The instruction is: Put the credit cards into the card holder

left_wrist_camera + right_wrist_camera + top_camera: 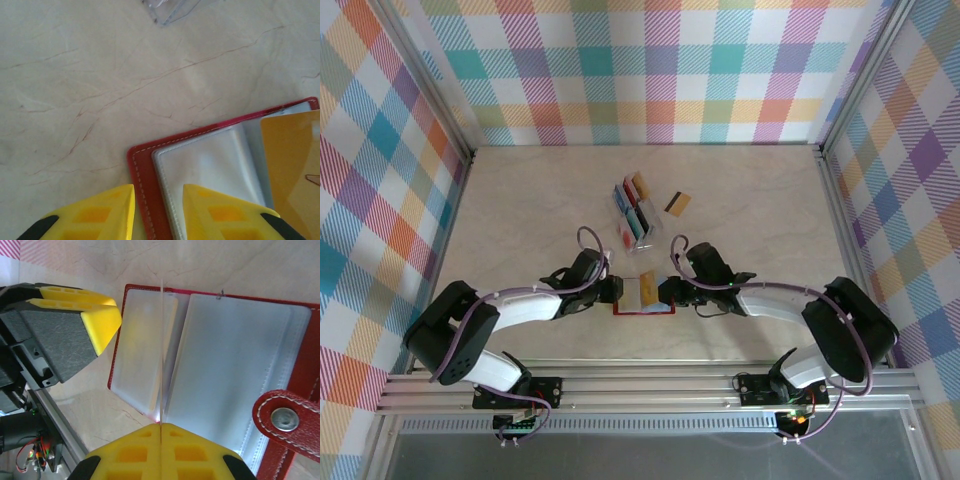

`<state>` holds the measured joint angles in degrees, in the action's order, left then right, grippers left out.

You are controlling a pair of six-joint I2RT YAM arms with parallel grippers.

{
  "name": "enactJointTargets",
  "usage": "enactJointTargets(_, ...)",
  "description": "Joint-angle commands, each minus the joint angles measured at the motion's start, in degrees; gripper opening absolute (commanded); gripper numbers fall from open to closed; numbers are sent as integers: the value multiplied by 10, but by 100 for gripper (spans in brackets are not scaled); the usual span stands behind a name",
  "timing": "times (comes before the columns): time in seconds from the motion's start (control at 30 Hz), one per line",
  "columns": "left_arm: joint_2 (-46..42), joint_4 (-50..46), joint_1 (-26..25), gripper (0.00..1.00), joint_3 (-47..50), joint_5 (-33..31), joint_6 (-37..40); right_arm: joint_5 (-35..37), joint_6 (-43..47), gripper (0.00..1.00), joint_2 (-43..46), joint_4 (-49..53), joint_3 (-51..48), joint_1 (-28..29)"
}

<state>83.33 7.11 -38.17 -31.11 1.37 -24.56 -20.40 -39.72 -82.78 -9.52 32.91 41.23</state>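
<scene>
Since the card holder lay open on the counter at 6 o'clock from the rack, our right fingers pinched a gold card above its pockets. The left fingers, narrowly apart at its 9 o'clock, probably steadied it.

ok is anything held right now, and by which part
The right gripper is shut on a gold card, pinching one end. The left gripper straddles the card holder's edge; grip there cannot be told.

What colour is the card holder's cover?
The card holder is red, clearest in the right wrist view.
</scene>
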Motion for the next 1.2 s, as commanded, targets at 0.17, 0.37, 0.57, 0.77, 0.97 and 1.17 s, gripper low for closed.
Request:
enactJointTargets(0.17, 26, 32, -13, 25, 14, -21, 4, -48, -40, 0, -8, -65, -21, 2)
enactJointTargets(0.37, 27, 40, -14, 23, 25, -31, 3, -58, -57, 0, -10, -60, -25, 2)
enactJointTargets(0.57, 34, 42, -14, 20, 26, -41, 3, -57, -71, 0, -6, -54, -36, -2)
enactJointTargets(0.77, 36, 50, -14, 20, 32, -40, 4, -66, -79, 0, -29, -59, -32, -5)
enactJointTargets(0.97, 36, 51, -14, 20, 32, -41, 4, -70, -98, 0, -36, -71, -44, -12)
enactJointTargets(1.17, 43, 55, -14, 19, 32, -42, 5, -60, -100, 0, -20, -61, -56, -14)
